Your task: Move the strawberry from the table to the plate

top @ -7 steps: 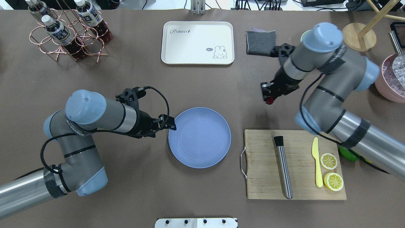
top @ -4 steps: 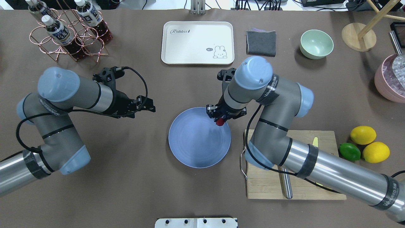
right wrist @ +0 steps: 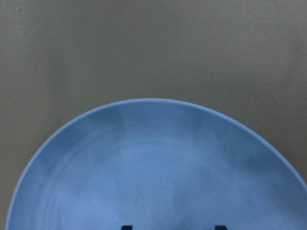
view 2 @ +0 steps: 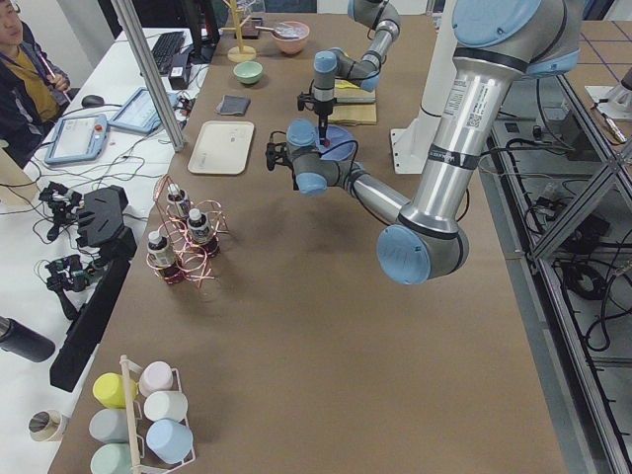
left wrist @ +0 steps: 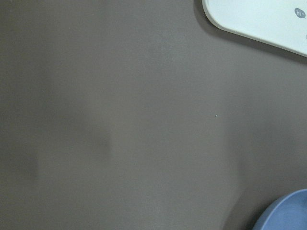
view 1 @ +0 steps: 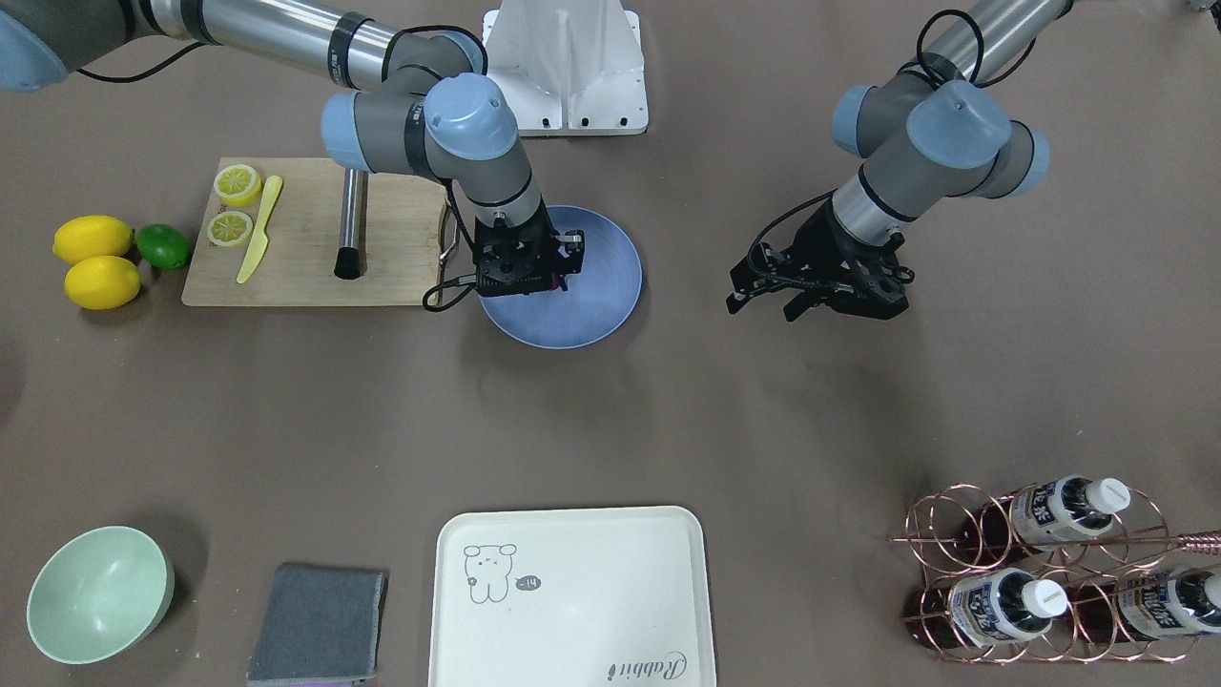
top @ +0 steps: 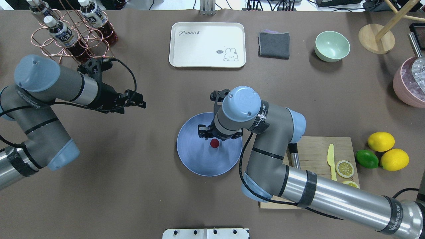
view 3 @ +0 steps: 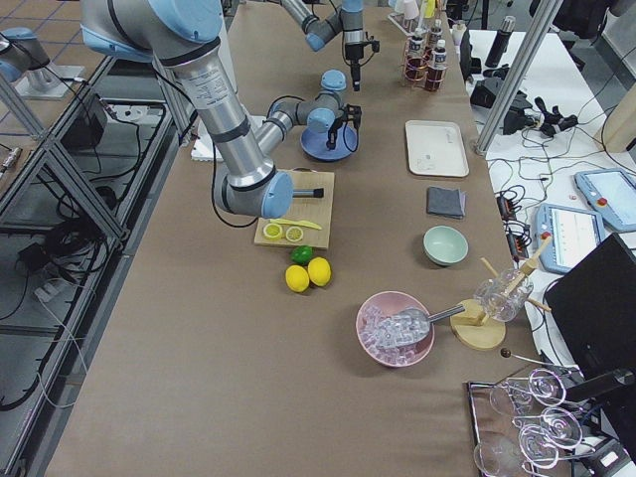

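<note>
The blue-grey plate (top: 199, 159) lies mid-table, also seen in the front view (view 1: 596, 301) and filling the right wrist view (right wrist: 153, 167). My right gripper (top: 213, 138) points straight down over the plate's middle and is opening to release the small red strawberry (top: 214, 143), which peeks out red beside the fingers in the front view (view 1: 556, 283). The right wrist view shows only two dark fingertips (right wrist: 125, 226) at its bottom edge and no berry. My left gripper (top: 140, 104) hovers open and holds nothing, well left of the plate; its wrist view shows bare table (left wrist: 120, 124).
A cream tray (top: 207, 44), grey cloth (top: 274, 44) and green bowl (top: 332, 45) sit at the back. The bottle rack (top: 71, 33) is back left. The cutting board (top: 315, 149) with knife and lemon slices lies right of the plate, with lemons (top: 381, 141) and lime (top: 367, 158) beyond.
My right arm swung left from the far side, carrying the strawberry over the plate's rim to its middle. My left arm pulled back left, away from the plate.
</note>
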Motion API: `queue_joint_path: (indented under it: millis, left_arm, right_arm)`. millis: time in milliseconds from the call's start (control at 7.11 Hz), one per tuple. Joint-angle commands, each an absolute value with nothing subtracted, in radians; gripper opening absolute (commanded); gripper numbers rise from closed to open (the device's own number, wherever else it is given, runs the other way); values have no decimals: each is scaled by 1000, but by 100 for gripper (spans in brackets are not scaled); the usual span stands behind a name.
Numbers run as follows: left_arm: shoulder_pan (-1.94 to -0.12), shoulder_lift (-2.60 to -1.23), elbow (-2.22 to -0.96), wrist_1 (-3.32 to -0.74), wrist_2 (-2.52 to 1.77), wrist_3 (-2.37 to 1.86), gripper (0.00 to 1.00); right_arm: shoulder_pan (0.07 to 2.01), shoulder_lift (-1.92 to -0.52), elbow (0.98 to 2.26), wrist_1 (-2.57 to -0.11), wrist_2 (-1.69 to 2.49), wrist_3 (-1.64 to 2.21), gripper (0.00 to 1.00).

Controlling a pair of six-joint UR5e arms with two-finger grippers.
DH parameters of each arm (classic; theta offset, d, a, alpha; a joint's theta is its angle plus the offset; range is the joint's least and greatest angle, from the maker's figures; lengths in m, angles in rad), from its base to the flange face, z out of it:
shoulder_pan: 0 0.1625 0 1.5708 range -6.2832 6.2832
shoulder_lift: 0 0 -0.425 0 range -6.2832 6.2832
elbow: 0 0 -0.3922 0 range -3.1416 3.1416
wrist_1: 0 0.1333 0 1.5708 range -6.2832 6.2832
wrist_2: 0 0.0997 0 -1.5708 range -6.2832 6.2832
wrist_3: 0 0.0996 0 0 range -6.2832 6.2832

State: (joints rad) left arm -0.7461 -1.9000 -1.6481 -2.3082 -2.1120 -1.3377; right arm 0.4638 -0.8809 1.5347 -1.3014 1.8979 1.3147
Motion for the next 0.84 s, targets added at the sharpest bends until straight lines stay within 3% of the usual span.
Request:
queue_joint_path:
  millis: [0,281,703]
  left_arm:
    - [-796,-1873,-1651,-2306,-2140,-1318,94]
    - [-918,-1746,-1710,-2202,-2183,-1020,94]
    - [-1189,-1594,-1732,-2064,-2334,-542,94]
  right_arm:
    - [589,-932,1615,-1319,1992,1310,100]
    - [870,-1158,1708,-1321,2181,953,100]
    - [1246,-1431,1630,-1357,2339,304,100]
